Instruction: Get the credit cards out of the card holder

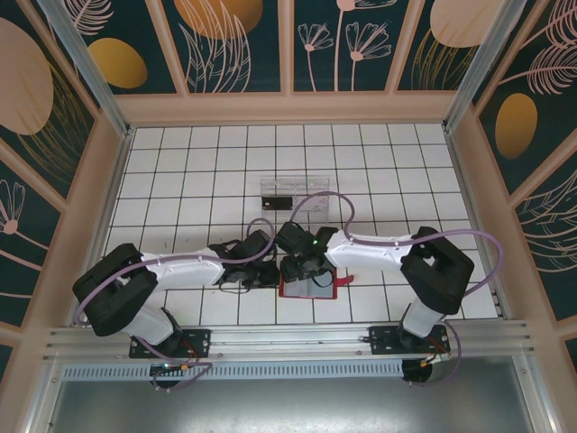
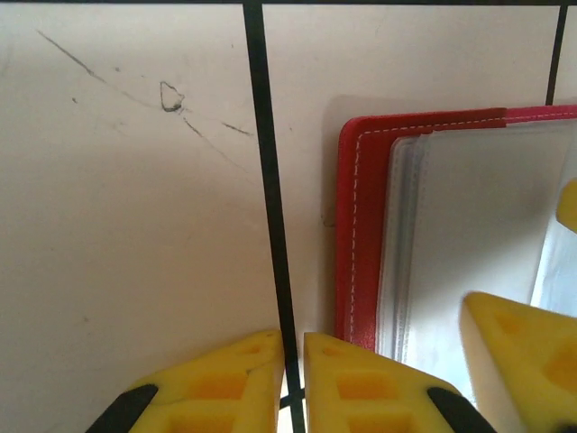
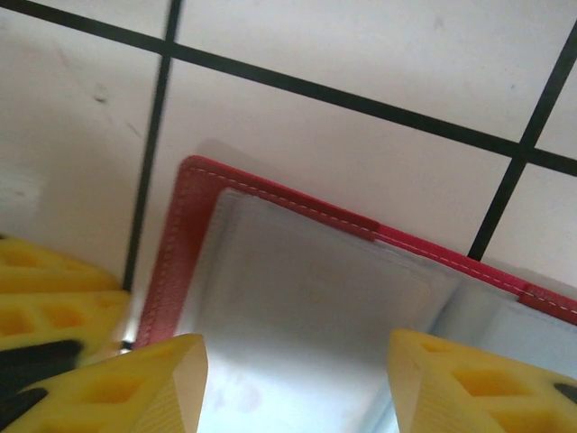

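Open red card holder lying flat on the tiled bench, close to the middle of its near edge, with both arms meeting over it. The left claw is narrow, its fingers almost together with nothing visible between them. It stands at the holder's left border, straddling a dark tile line; whether it presses on the red edge cannot be told. The right claw is wide, one yellow finger on each side of the holder's clear inner sleeve, and holds nothing. Whether a card sits in that sleeve cannot be made out. Farther toward the far edge lies a clear tray with a small dark card at its left end, judged to be one card already out. Hazards from this position, as judgements: the wide claw may close on the slippery sleeve film rather than on a card edge, so that the whole holder lifts or drags across the tiles. The left claw sits at the very border, so its hold-down could slip off and let the cover fold up. The two claws work just beside each other, so a small sideways correction could knock them together. A thin card lying flush may also slide out of the fingertips.
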`<action>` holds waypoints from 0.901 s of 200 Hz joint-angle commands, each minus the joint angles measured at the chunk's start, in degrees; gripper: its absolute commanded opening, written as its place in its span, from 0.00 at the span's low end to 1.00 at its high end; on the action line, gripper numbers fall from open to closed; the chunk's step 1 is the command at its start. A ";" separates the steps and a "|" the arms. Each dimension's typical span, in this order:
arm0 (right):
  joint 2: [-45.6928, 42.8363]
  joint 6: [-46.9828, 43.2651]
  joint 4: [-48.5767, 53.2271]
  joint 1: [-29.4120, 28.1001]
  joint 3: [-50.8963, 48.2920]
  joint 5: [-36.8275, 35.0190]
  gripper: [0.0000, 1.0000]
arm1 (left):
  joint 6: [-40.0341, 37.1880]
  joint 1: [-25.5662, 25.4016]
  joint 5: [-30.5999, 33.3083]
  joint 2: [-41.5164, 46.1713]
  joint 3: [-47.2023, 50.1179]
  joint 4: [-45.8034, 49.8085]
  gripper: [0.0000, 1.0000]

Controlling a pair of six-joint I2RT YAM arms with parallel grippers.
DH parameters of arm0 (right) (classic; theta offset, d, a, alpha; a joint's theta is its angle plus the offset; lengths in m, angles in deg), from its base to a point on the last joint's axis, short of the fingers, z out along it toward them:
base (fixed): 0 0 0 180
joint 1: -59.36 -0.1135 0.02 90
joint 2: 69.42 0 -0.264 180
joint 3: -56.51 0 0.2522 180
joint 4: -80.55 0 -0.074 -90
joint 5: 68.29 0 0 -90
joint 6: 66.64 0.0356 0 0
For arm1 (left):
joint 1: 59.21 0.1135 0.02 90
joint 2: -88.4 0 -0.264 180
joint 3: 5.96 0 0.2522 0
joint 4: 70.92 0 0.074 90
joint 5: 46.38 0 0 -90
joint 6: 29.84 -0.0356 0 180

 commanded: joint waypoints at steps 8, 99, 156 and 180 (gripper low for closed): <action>2.30 1.65 2.06 -1.16 1.94 -2.72 0.59 | 0.11 0.10 2.25 1.06 1.34 4.94 0.16; 2.81 3.33 3.83 -2.01 1.28 -5.14 0.56 | 1.07 0.24 5.45 3.11 0.96 7.15 0.15; 2.25 3.41 4.41 -2.23 2.53 -5.23 0.58 | 3.37 2.31 7.88 7.92 4.37 7.84 0.15; 2.59 3.49 4.43 -2.29 2.60 -5.01 0.59 | 2.70 4.26 7.20 9.57 6.24 7.32 0.15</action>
